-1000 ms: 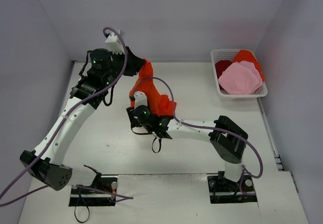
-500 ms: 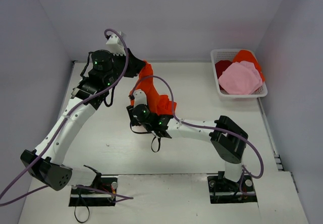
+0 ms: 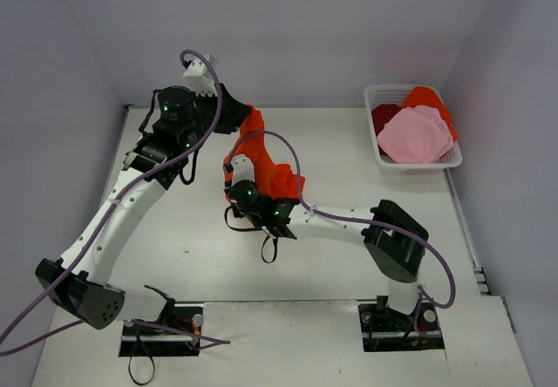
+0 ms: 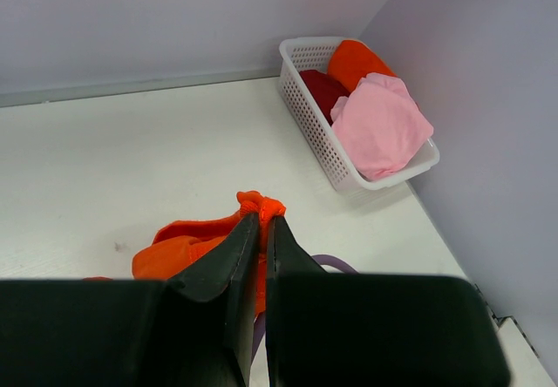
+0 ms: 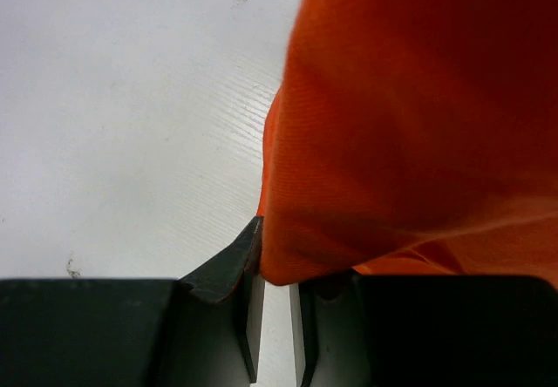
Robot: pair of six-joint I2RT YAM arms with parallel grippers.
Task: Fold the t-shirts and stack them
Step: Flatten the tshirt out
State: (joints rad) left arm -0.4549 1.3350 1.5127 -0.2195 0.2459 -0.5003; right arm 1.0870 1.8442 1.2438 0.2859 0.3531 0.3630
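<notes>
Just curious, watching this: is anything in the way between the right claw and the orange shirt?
Nothing visible. The orange t-shirt hangs with its lower edge right at the right gripper, and only bare table lies beside it. The left gripper holds it up by a pinched fold.

I count four t-shirts. One orange-red t-shirt (image 3: pixel 275 178) sits between my two pincers, the left pincer (image 4: pixel 266 223) and the right pincer (image 5: pixel 277 282). Three lie well off to their right: one pink t-shirt (image 3: pixel 414 136), one dark red t-shirt (image 3: pixel 384 117) and one orange t-shirt (image 3: pixel 427 99). One basket (image 3: pixel 374 139) holds those three. One table (image 3: pixel 349 169) lies beneath both pincers.
</notes>
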